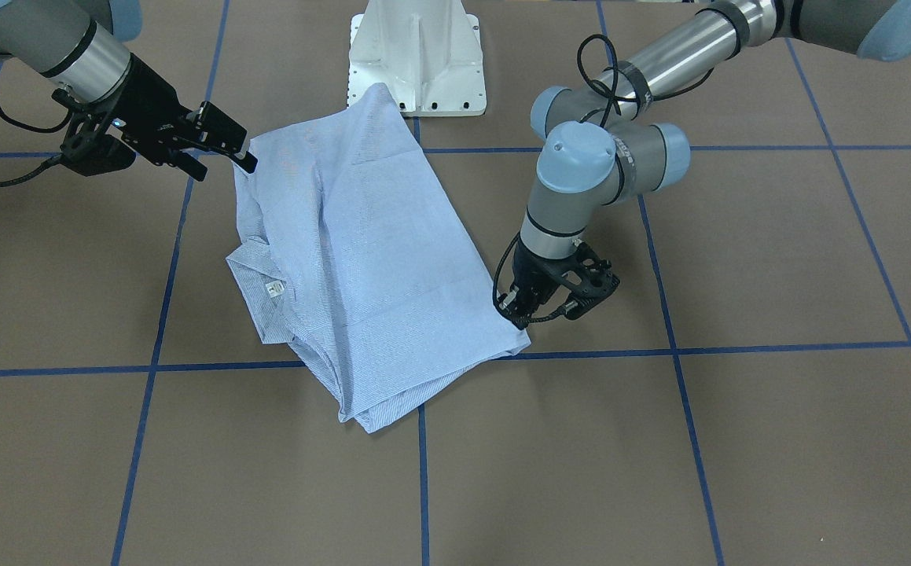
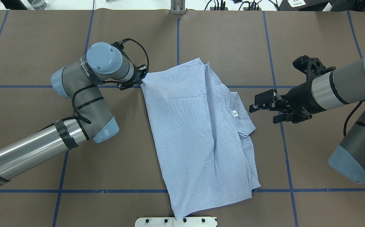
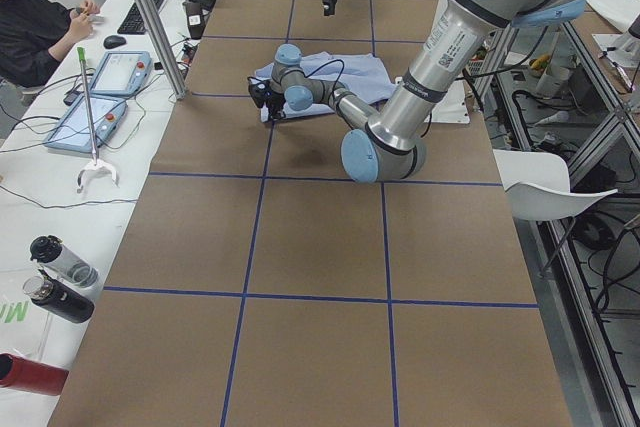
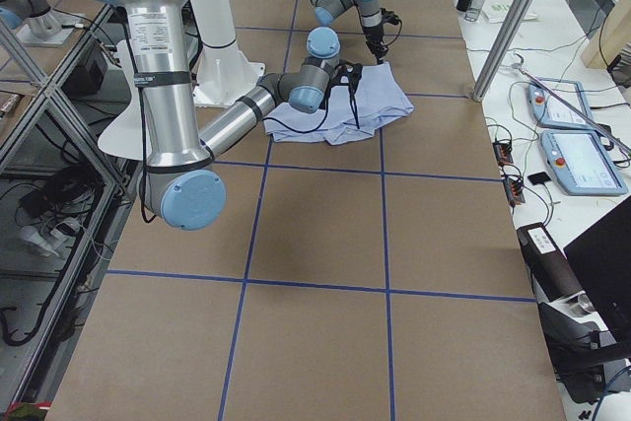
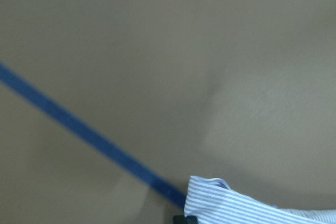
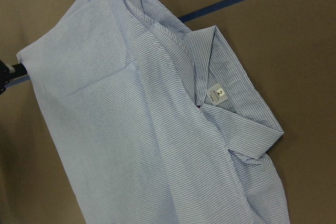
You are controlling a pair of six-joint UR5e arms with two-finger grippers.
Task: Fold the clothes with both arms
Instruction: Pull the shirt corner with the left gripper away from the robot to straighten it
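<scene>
**Garment.** The light blue striped shirt (image 2: 195,132) lies partly folded at the centre of the table (image 2: 43,47). In the overhead view its long axis runs from the upper centre down to the lower centre, leaning slightly rightward. The collar (image 2: 242,121) and its white neck label (image 2: 234,113) sit on the right-hand long edge, about midway down.

**Left gripper.** The left gripper (image 2: 139,82) is at the shirt's upper left corner. It appears clamped on that corner: the left wrist view shows striped cloth right at the fingertip, along the bottom edge of the frame.

**Right gripper.** The right gripper (image 2: 262,111) has its jaws apart and holds nothing. It is just right of the collar and points leftward at it. It looks to be above the cloth, not touching it.

**Governing relation.** The shirt lies to the left of the right gripper, which meets the long axis broadside at the collar edge. That edge is nearer the right arm, and the opposite long edge is nearer the left.

**Assessment.** A fold across the long axis would probably need the right gripper to lower and close on the collar-side edge. The bunched cloth below the collar risks a grab of several layers.
</scene>
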